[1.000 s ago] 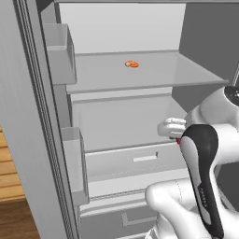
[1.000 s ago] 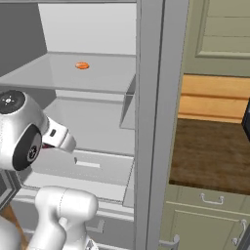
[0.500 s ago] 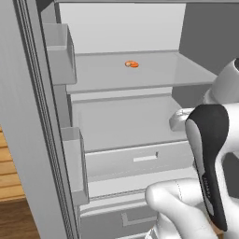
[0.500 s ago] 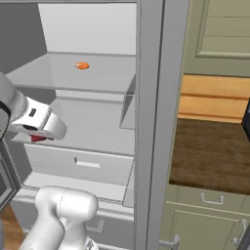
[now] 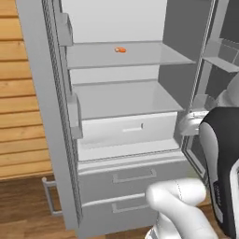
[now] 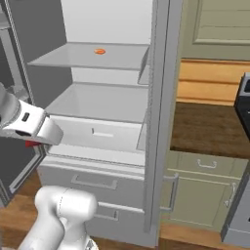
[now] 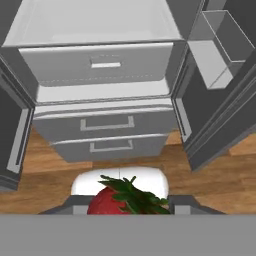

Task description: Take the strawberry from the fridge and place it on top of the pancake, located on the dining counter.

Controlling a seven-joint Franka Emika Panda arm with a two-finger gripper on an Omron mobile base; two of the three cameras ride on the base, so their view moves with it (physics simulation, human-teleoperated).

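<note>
A simulated kitchen, seen from behind a white robot arm that faces an open fridge (image 5: 116, 140). Both fridge doors stand wide, showing white shelves, a pull-out bin below them and two closed drawers at the bottom.

The strawberry (image 7: 116, 201) sits at the bottom of the hand view, red with green leaves, between the tips of the gripper (image 7: 125, 206). The gripper looks pinched on it, jaws partly apart around the fruit. The hand is outside the fridge, in front of its lower drawers and above the plank floor. In the right base view the hand (image 6: 29, 128) hangs just off the fridge's left door, with a speck of red under it.

A small orange item (image 5: 120, 50) lies on the fridge's upper shelf, well apart from the gripper.

What could go wrong from here, judged from this moment:
- The strawberry is small and round, so a quick swing or a jolt from the base could roll it out of the grip onto the floor in front of the fridge.
- The arm is close to the open doors; turning away could knock an elbow or the hand against a door or its bins.
- The pancake and desk are out of sight, so the base must turn and drive with the fruit held.
</note>
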